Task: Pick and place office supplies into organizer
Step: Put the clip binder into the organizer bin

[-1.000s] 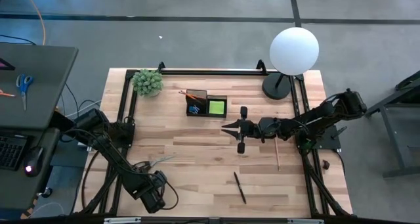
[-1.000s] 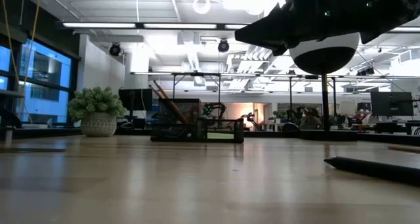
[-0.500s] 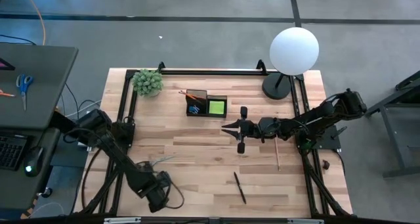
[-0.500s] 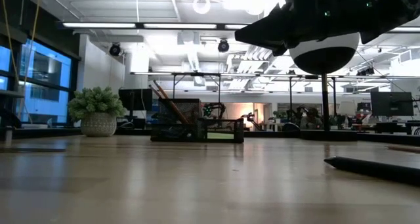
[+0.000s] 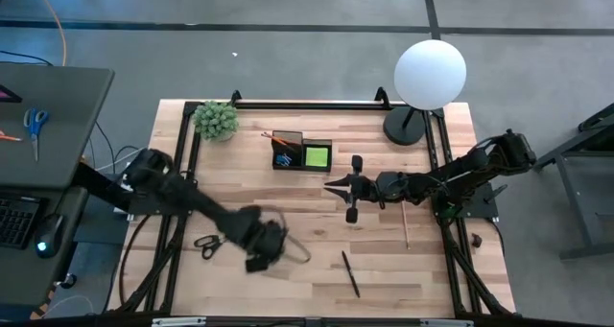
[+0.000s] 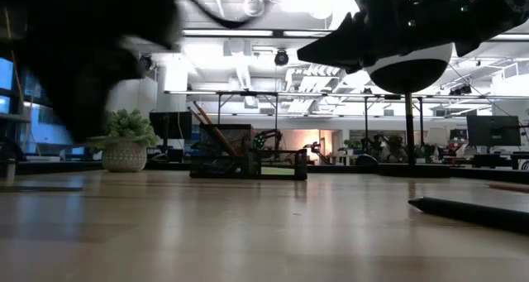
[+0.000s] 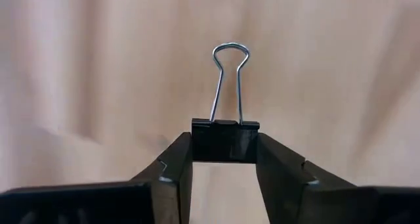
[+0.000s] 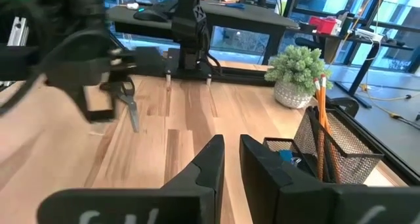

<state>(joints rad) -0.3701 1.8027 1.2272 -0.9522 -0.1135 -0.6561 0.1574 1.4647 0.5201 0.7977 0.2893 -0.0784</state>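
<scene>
Left arm stretches from its base at the left edge out across the worktop, its gripper [image 5: 261,245] over the near-centre boards, blurred with motion in the high view. From its own wrist camera, the left gripper [image 7: 224,159] has its jaws clamped on the black body of a binder clip [image 7: 225,137], wire loops pointing away. Right arm reaches in from the right edge, forearm level and pointing left, the right gripper [image 5: 335,187] above the worktop's centre, jaws a narrow gap apart, holding nothing.
</scene>
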